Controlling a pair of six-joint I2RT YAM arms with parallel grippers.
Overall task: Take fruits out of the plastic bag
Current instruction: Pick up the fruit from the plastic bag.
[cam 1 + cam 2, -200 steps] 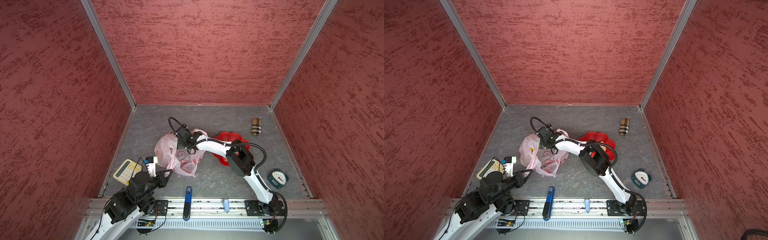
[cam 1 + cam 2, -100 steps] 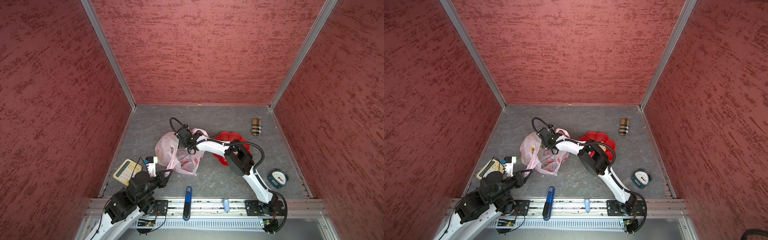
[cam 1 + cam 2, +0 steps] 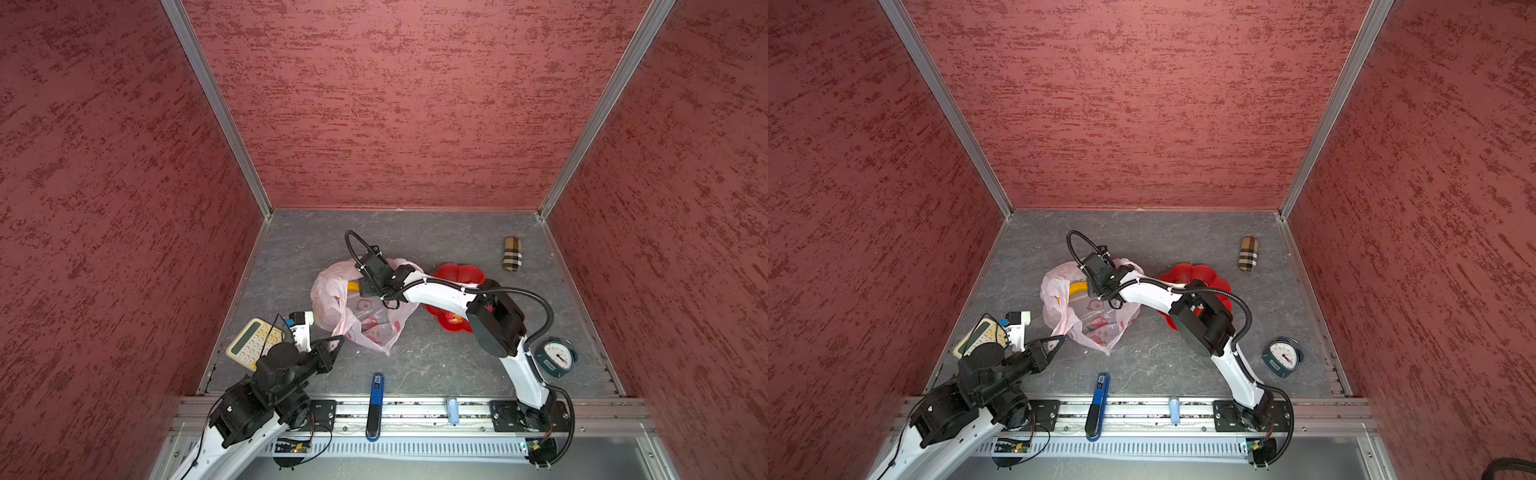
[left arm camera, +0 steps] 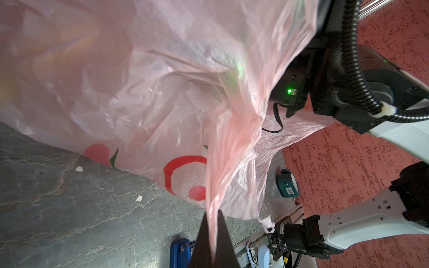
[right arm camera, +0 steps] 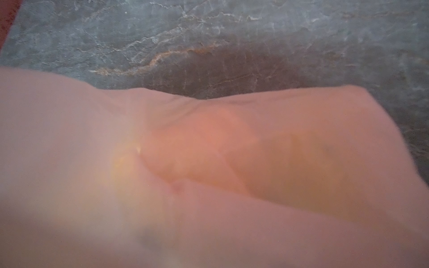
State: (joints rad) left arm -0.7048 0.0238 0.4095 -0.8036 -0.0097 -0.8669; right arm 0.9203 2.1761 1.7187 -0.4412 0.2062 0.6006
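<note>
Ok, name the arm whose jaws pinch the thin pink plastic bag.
The left gripper: jaws shut on a stretched strand of the plastic bag; the right gripper reaches inside it.

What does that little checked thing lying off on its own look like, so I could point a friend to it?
Find the far right corner of the grey floor. Just in front of it, past the red flower-shaped plate, lies a small oblong case. It alone wears a beige check with dark and white stripes, unlike the round teal clock nearer the rail.
</note>
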